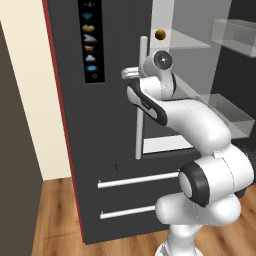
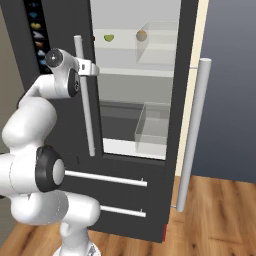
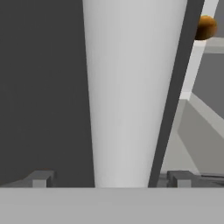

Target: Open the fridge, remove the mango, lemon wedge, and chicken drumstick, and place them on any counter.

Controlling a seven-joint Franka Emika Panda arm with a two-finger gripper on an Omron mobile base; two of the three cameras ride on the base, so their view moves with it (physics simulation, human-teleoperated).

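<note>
The fridge [image 2: 135, 100] has one door open, yet all three foods are left to remove — the gripper [image 3: 109, 177] stands wide apart astride the shut door's handle [image 3: 124, 92], the mango [image 1: 160, 34] on the top shelf.

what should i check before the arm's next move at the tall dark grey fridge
1. Right door of the tall dark grey fridge swung open: ok.
2. Two-finger gripper open: ok, fingertips apart.
3. Gripper free of the long silver bar handle: not ok, the bar sits between the tips.
4. Small round orange mango on the upper shelf: ok.
5. Tiny yellow-green lemon wedge on the same shelf: ok.
6. Reddish-brown chicken drumstick located: cannot tell.
</note>
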